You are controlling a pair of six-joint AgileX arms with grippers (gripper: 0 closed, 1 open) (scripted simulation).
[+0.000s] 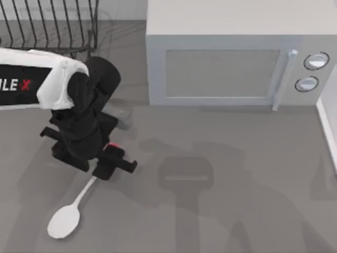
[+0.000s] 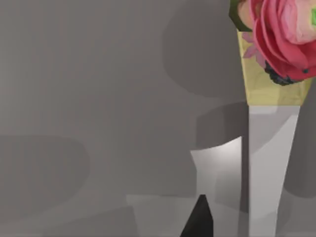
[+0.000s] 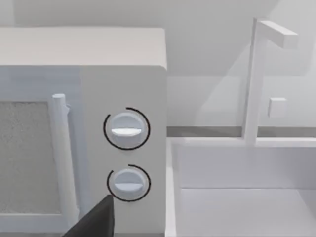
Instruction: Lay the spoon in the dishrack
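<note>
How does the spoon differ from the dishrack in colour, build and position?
The spoon is white and solid; the dishrack is black, made of thin wire bars. The spoon is far smaller than the dishrack. The spoon lies flat at the front left under the left gripper; the dishrack stands at the back left. Both rest on the grey table.

We record a grey microwave standing at the back of the grey table, toward the top view's right. Its door carries a speckled window panel and a vertical bar handle. Two round dials sit one above the other beside the handle (each ringed by a thin dark arc). Just to the microwave's right we note a white sink basin with a tall, angular white faucet rising from its back rim.
</note>
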